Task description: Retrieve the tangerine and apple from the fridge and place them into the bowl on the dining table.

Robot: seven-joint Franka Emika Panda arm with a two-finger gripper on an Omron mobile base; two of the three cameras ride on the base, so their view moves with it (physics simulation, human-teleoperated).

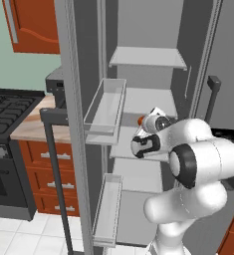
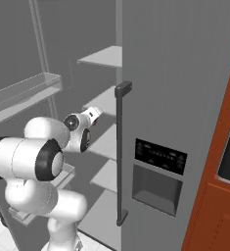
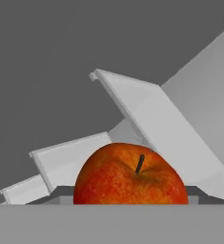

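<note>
Fingers only partly visible in hand view; gripper (image 1: 142, 121) buried behind the wrist in both base views, so I cannot tell whether it is parted or clamped. Apple (image 3: 130, 175) sits dead centre and close, lower part cut off; a sliver of orange-red shows at the wrist in left base view. Arm reaches into the open fridge (image 1: 148, 60), at a middle white shelf (image 1: 143, 102). Door bins (image 1: 106, 107) left; stove (image 1: 9, 112), red-brown cabinets (image 1: 41, 159) beyond.
</note>
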